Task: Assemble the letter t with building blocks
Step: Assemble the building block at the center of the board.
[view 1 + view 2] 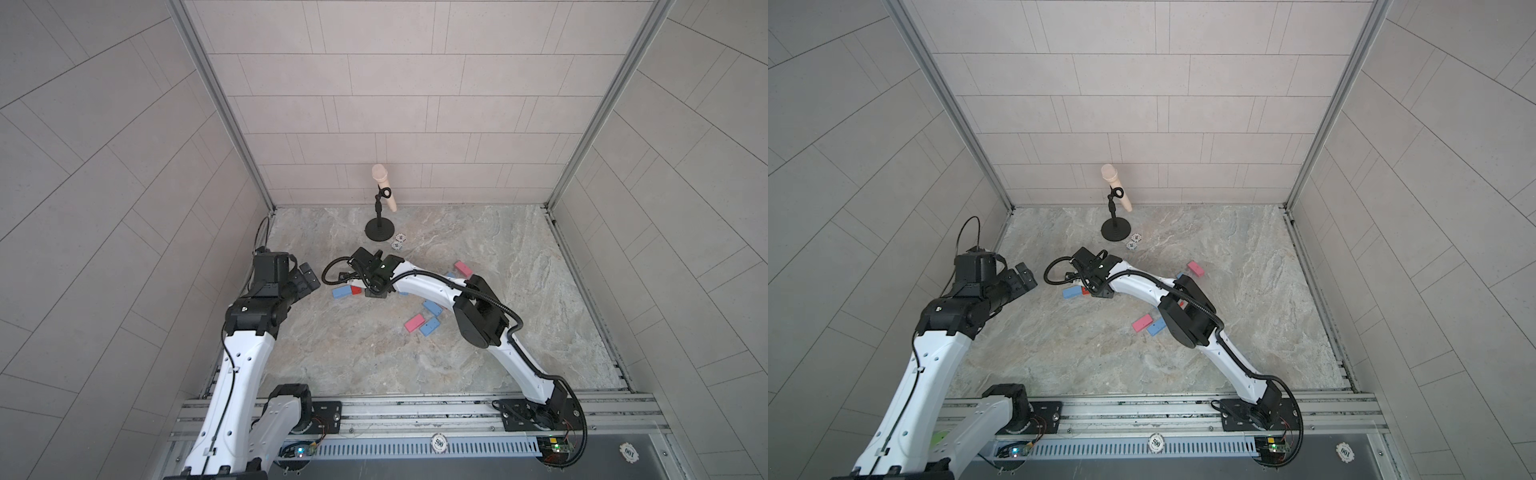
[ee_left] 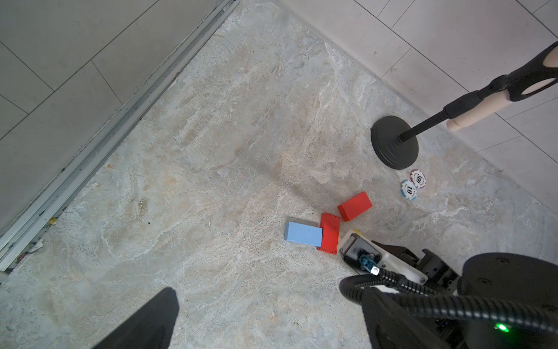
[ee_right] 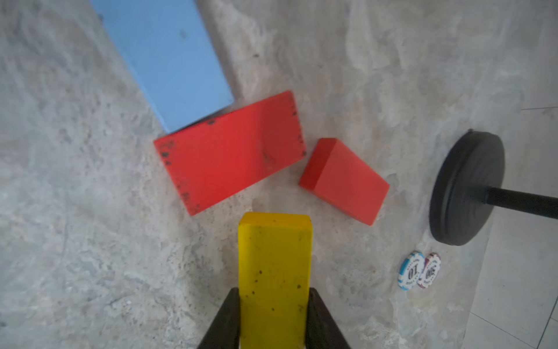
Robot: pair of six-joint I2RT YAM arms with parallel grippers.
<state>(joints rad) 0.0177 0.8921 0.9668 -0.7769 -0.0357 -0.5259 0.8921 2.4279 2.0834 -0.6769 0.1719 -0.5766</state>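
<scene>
right gripper [image 3: 274, 302] pinching the yellow block [image 3: 274, 266] by its long sides, jaws pressed against it. left gripper [image 1: 305, 278] spread wide and holding nothing, hanging near the left edge of the table [image 1: 519, 249].

state of the letter: only a beginning shows. in the back half of the table, left of its middle, a light blue block [image 3: 169, 60] lies flat with one short end against a long side of a flat red block [image 3: 229, 151]. their long axes stand roughly crosswise, a joint that reads as stem meeting bar. a second red block [image 3: 344, 181] sits just beside one end of the flat red block, skewed and not lined up with it. whether it lies flat or rests tipped cannot be told.

yellow block: long axis along the gripper's own line, free short end pointing at the gap between the two red blocks, near both but apart from them. whether it rests on the table or hangs just above cannot be told.

left to do, by judgement: setting down the yellow block, squaring the skewed red block, and lengthening the figure. two pink blocks [image 1: 463, 268] [image 1: 414, 322] and further blue ones [image 1: 430, 327] lie unused toward the right of the table's middle, partly under the right arm.
</scene>
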